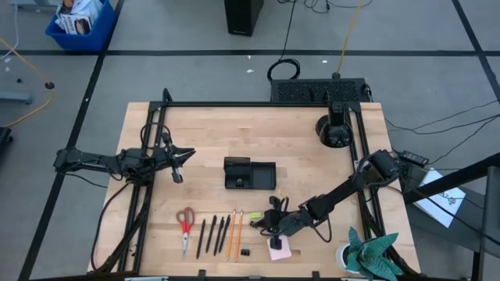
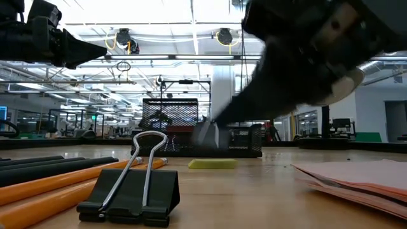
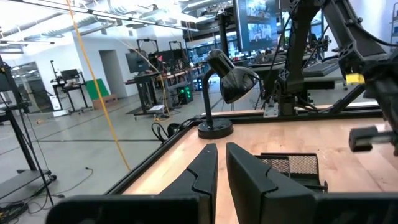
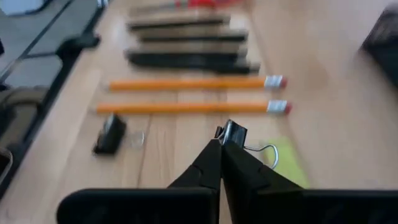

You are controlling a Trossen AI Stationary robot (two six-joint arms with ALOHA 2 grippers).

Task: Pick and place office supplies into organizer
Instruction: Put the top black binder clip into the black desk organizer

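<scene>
My right gripper (image 4: 221,144) is shut on a small black binder clip (image 4: 232,132), just above the yellow-green bit (image 4: 287,163) near the table's near edge (image 1: 273,222). A second binder clip (image 4: 110,134) lies flat beside two orange pencils (image 4: 193,107). Dark pens (image 1: 211,234) and red-handled scissors (image 1: 185,222) lie farther left. The pink sticky-note pad (image 1: 280,249) lies beside the right gripper. The black organizer (image 1: 250,173) stands at the table's middle. My left gripper (image 3: 221,168) (image 1: 178,161) waits, slightly open, left of the organizer. My right gripper pinches the binder clip's black body (image 4: 229,130) between its two fingertips, coming slanting down from the table's right side. The clip's wire handle (image 4: 267,152) sticks out to one side. The clip looks lifted a little off the wood, over the yellow-green bit.
A round black desk lamp base (image 1: 334,133) stands at the far right of the table, and a plant in a white pot (image 1: 363,254) at the near right corner. Bare wood lies between the row of supplies and the organizer.
</scene>
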